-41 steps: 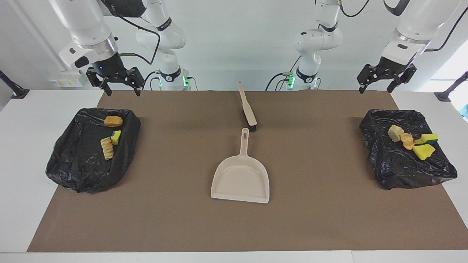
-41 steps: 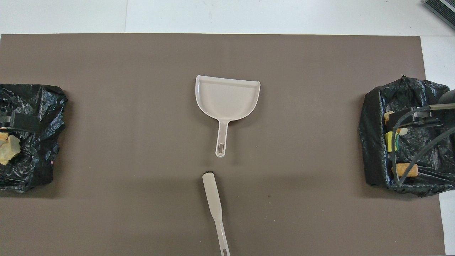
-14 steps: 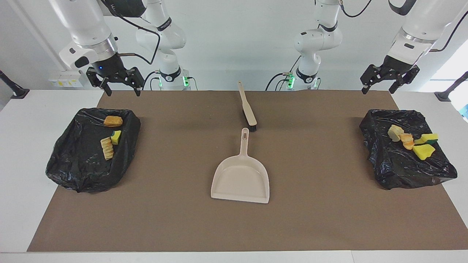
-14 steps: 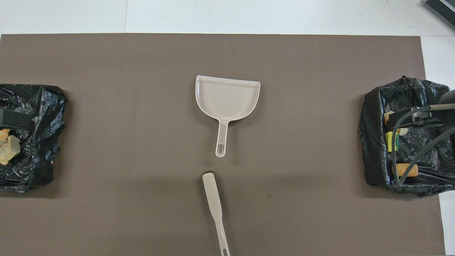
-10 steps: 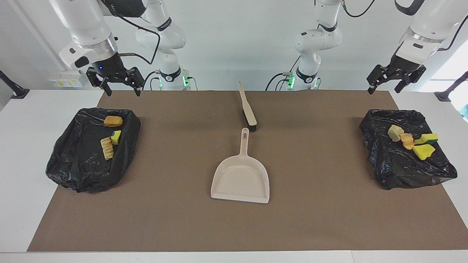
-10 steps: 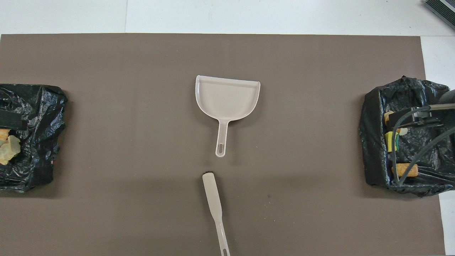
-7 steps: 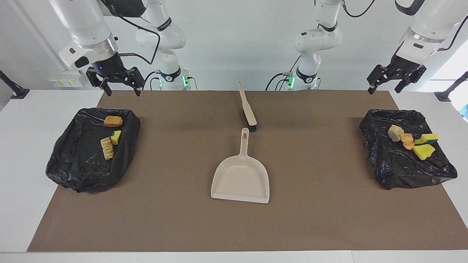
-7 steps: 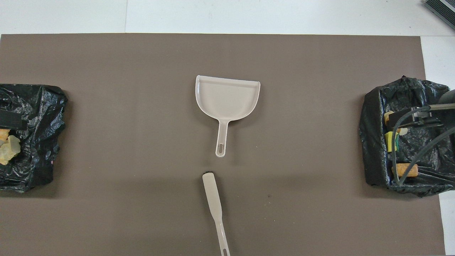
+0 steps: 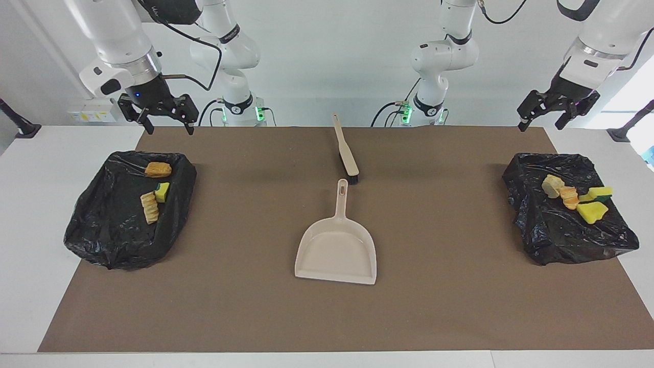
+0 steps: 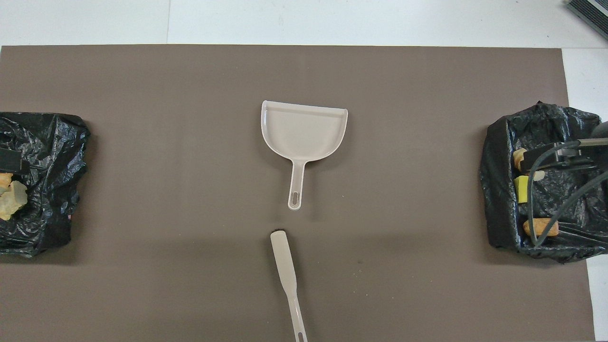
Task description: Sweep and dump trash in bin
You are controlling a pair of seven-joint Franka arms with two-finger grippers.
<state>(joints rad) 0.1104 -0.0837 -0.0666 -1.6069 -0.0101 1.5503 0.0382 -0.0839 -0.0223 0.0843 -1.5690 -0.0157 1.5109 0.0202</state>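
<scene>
Both arms are up and away. The left gripper (image 9: 556, 112) has drifted outward over the last few seconds, now high above the table edge at its own end, jaws spread wide, holding nothing; below it, lower and farther out on the table, sits its black-lined bin (image 9: 552, 240). The right gripper (image 9: 158, 114) has barely shifted, still at the same height, also spread open and empty, hanging above the edge of the brown mat (image 9: 460, 306) with the other bin (image 9: 102, 245) below and farther out. The trash is all in the bins: four pieces (image 9: 577, 199) under the left gripper's end (two bright yellow sponge chunks, a pale lump, an orange bread-like bit) and three pieces (image 9: 153, 191) in the bin under the right gripper. None shows on the mat. The dustpan (image 9: 335, 253) lies flat and empty mid-table, well apart from both grippers, between them, and the brush (image 9: 346, 153) lies just beside its handle tip, not touching as far as I can tell; neither has moved. My read: sweeping and dumping look finished, tools are put down, and the arms are retreating to rest (the left one doing most of the moving). Nothing seems left to do but park.
</scene>
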